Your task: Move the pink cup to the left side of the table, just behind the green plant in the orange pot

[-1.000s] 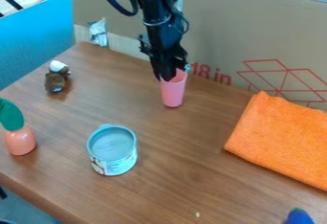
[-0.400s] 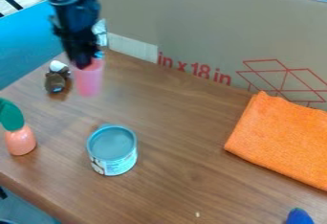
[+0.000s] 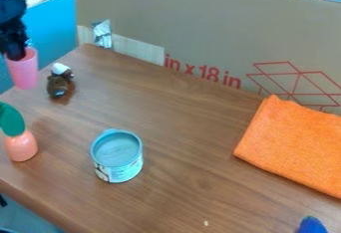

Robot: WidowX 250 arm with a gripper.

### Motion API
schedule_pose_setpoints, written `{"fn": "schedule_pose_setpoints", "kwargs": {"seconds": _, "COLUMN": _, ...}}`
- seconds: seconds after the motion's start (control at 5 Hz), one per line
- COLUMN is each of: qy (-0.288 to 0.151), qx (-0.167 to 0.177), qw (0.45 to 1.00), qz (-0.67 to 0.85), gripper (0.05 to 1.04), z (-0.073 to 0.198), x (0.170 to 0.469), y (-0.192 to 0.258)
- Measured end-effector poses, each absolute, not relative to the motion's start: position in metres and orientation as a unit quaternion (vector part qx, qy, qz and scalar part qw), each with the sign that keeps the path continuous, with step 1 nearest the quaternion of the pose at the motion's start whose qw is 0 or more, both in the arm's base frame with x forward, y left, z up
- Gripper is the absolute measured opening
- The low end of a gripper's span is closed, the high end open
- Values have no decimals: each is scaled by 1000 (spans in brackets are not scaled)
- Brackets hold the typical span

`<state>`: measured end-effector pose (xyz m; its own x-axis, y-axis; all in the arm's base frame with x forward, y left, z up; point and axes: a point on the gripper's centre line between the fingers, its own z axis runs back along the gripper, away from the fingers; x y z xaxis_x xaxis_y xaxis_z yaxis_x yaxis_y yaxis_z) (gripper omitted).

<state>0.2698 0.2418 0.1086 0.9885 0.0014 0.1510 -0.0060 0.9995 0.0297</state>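
With the pink cup hanging from my end effector, I have a wide lane across the surface between the blue tin and the orange cloth, while the brown toy and green-topped toy obstruct the left side and upright cardboard walls off the back.

You look down at a slant on the table from a fixed camera above its near side, high enough to see both the top and the near side of the can. Your view faces across the table, past the can to the cardboard behind it. It is near enough that the cloth, to the can's right, runs out of frame, yet takes in the table's edge below and left of the can.
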Motion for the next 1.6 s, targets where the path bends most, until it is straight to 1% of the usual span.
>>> {"fn": "schedule_pose_setpoints", "kwargs": {"seconds": 0.2, "qy": -68, "qx": -10, "qw": 998, "qz": 10, "gripper": 90, "z": 100, "x": 260, "y": 247}}
{"fn": "schedule_pose_setpoints", "kwargs": {"seconds": 0.4, "qy": -69, "qx": -35, "qw": 997, "qz": -12, "gripper": 90, "z": 90, "x": 257, "y": 236}}
{"fn": "schedule_pose_setpoints", "kwargs": {"seconds": 0.6, "qy": -66, "qx": -40, "qw": 996, "qz": -41, "gripper": 90, "z": 80, "x": 250, "y": 225}}
{"fn": "schedule_pose_setpoints", "kwargs": {"seconds": 0.8, "qy": -76, "qx": -22, "qw": 995, "qz": -61, "gripper": 90, "z": 68, "x": 250, "y": 215}}
{"fn": "schedule_pose_setpoints", "kwargs": {"seconds": 1.0, "qy": -89, "qx": -4, "qw": 994, "qz": -67, "gripper": 90, "z": 67, "x": 255, "y": 218}}
{"fn": "schedule_pose_setpoints", "kwargs": {"seconds": 1.2, "qy": -87, "qx": 10, "qw": 994, "qz": -68, "gripper": 110, "z": 65, "x": 256, "y": 220}}
{"fn": "schedule_pose_setpoints", "kwargs": {"seconds": 1.4, "qy": -72, "qx": -7, "qw": 995, "qz": -71, "gripper": 294, "z": 64, "x": 254, "y": 219}}
{"fn": "schedule_pose_setpoints", "kwargs": {"seconds": 1.6, "qy": -72, "qx": -32, "qw": 995, "qz": -54, "gripper": 584, "z": 72, "x": 255, "y": 217}}
